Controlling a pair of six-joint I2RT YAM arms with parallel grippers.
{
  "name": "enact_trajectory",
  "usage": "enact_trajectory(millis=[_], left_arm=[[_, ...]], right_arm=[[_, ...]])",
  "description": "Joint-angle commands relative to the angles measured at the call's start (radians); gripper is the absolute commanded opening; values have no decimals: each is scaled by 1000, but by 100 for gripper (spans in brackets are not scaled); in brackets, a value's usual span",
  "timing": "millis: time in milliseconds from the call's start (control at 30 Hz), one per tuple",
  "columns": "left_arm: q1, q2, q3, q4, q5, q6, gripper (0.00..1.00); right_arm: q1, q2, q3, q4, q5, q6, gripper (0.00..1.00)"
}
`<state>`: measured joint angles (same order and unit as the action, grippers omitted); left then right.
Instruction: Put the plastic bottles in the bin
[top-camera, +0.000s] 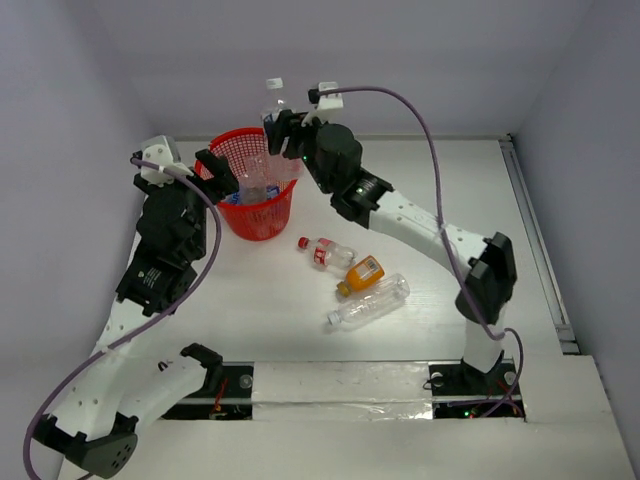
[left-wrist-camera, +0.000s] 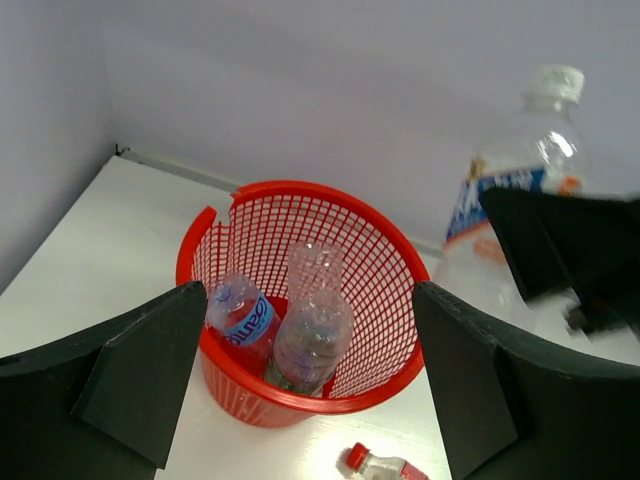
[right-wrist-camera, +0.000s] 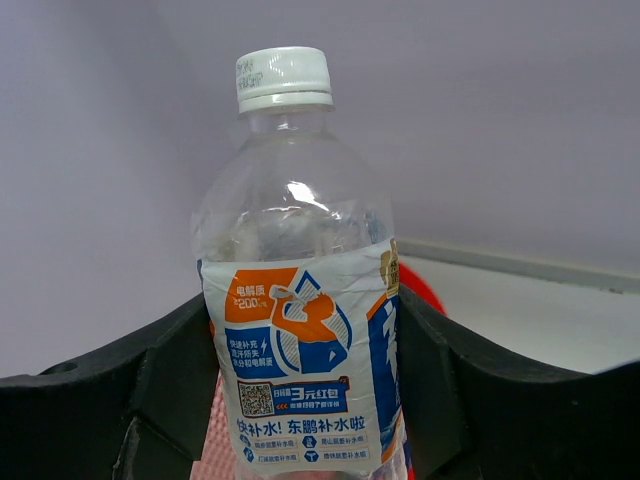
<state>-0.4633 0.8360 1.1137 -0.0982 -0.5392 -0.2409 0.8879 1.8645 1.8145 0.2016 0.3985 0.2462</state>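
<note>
The red mesh bin (top-camera: 278, 211) stands at the back left of the table. Two plastic bottles lean inside it, one with a blue label (left-wrist-camera: 242, 318) and one clear (left-wrist-camera: 312, 335). My right gripper (top-camera: 285, 130) is shut on a clear bottle (right-wrist-camera: 295, 330) with a white cap and a blue-and-orange label, held upright at the bin's right rim. My left gripper (top-camera: 215, 172) hangs open and empty at the bin's left rim. Three more bottles lie on the table to the right of the bin: a red-capped one (top-camera: 325, 252), an orange one (top-camera: 360, 275) and a clear one (top-camera: 368, 303).
Walls close the table off at the back and left, close behind the bin. A rail (top-camera: 535, 240) runs along the table's right edge. The red-capped bottle (left-wrist-camera: 380, 465) lies just in front of the bin in the left wrist view.
</note>
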Motion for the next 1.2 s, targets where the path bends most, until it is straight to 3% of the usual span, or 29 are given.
enact_trajectory(millis=[0, 200, 433, 567, 700, 900, 967, 1033, 1067, 1100, 1167], left_arm=[[-1, -14, -15, 38, 33, -15, 81], [-1, -40, -40, 63, 8, 6, 80], [-1, -61, -38, 60, 64, -26, 80], [-1, -83, -15, 57, 181, -57, 79], [-1, -90, -18, 69, 251, -64, 76], [-12, -78, -32, 55, 357, -74, 66], [-31, -65, -38, 58, 393, -75, 56], [-66, -45, -40, 55, 413, -71, 50], [-86, -20, -38, 52, 418, -69, 39], [-109, -6, -40, 49, 417, -72, 30], [-220, 37, -51, 52, 385, -80, 9]], right_arm=[[-20, 123, 185, 61, 5, -67, 62], [-29, 317, 390, -4, -21, -96, 63], [-29, 300, 298, 44, -38, -79, 72], [-29, 260, 240, 50, -38, -78, 90], [-29, 242, 249, 41, -33, -103, 92], [-29, 176, 198, 36, -3, -98, 90], [-29, 97, 125, 53, 8, -91, 89], [-29, 23, 47, 91, 43, -73, 73], [-39, -19, -49, 105, 54, -62, 64], [-50, -110, -108, 119, 62, -32, 43], [-66, -216, -311, 191, 77, 5, 25]])
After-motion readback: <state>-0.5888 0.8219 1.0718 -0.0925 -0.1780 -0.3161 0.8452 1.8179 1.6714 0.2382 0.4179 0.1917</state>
